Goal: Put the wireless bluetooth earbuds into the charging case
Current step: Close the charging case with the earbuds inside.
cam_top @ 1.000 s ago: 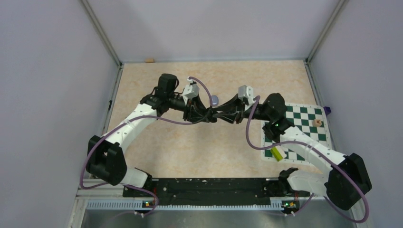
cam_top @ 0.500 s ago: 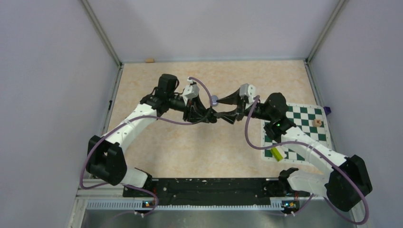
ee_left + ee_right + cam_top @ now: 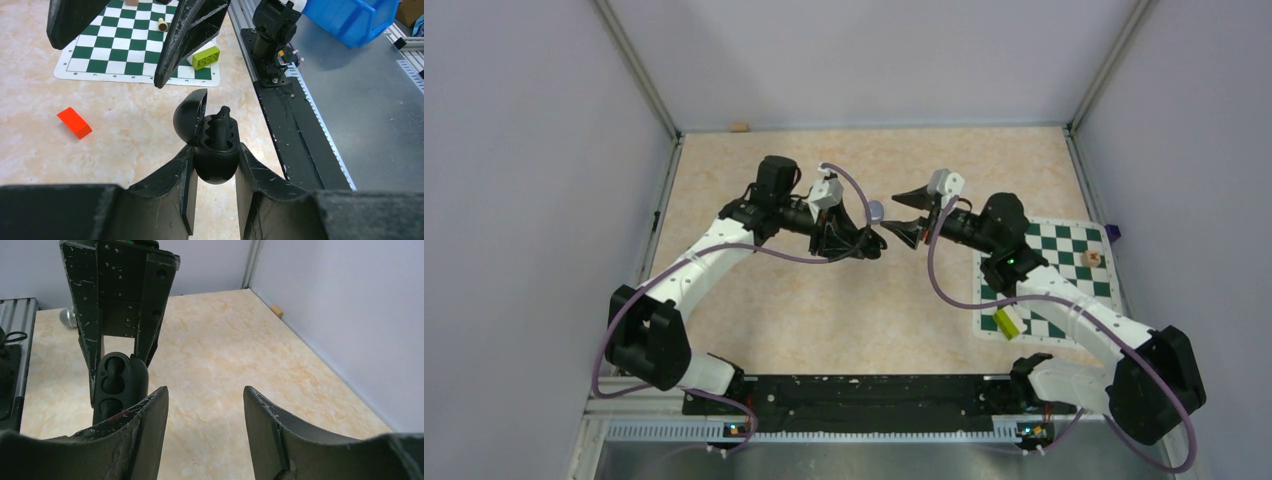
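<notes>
While left jaws clamp open charging case [image 3: 216,162], right jaws gape.

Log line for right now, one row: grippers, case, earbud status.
left gripper: shut on charging case, lid open | right gripper: open, empty, facing case | black earbud: standing in case, seating unclear

The tabletop [image 3: 824,310] is beige with pale marbled veining. A mat [image 3: 100,60] carries dark green and white checks inside a white border. The charging case [image 3: 215,162] is glossy black. The left tool [image 3: 216,147] and right tool [image 3: 205,395] are black too, scuffed grey at the edges. The block [image 3: 74,122] is red, the brick [image 3: 206,56] lime green, the bin [image 3: 350,20] blue and the cables [image 3: 930,270] purple.
</notes>
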`<state>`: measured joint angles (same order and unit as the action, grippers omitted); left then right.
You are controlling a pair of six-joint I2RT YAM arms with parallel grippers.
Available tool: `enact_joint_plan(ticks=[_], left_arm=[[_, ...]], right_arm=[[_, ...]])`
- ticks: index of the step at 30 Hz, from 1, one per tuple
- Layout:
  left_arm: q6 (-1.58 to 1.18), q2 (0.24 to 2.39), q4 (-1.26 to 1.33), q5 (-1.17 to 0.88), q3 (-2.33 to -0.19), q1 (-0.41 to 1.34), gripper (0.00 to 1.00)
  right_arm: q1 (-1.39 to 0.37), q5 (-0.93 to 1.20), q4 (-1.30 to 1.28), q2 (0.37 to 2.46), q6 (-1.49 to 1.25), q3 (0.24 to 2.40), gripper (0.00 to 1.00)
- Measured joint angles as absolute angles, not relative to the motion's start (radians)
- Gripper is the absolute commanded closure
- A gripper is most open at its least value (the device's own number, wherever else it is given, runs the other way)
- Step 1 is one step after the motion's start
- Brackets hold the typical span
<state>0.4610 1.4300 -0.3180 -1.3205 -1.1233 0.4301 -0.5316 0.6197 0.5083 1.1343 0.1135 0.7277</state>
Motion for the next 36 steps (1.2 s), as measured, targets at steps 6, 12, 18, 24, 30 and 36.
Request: enact_joint_plan(ticks=[6, 12, 18, 24, 30, 36], left_arm=[[0.463, 1.430, -0.318, -1.321, -1.123, 0.430, 1.00], [0.466, 1.430, -0.319, -1.321, -1.123, 0.430, 1.00], [0.467, 1.430, -0.321, -1.323, -1.123, 0.430, 1.00], [0.467, 1.430, -0.325, -1.327, -1.123, 0.431, 1.00], [0.467, 1.430, -0.341, -1.333, -1.123, 0.434, 1.00], [0.467, 1.430, -0.350, -1.339, -1.123, 0.434, 1.00]], right_arm=[[-0.532, 0.649, 0.505, 1.139, 0.139, 0.728, 0.43], [-0.532, 0.685, 0.476, 1.154, 0.165, 0.728, 0.42], [-0.532, 0.720, 0.448, 1.168, 0.175, 0.728, 0.42], [-0.532, 0.778, 0.450, 1.168, 0.173, 0.728, 0.42], [-0.527, 0.809, 0.456, 1.168, 0.171, 0.728, 0.42], [-0.527, 0.833, 0.467, 1.168, 0.158, 0.728, 0.42]])
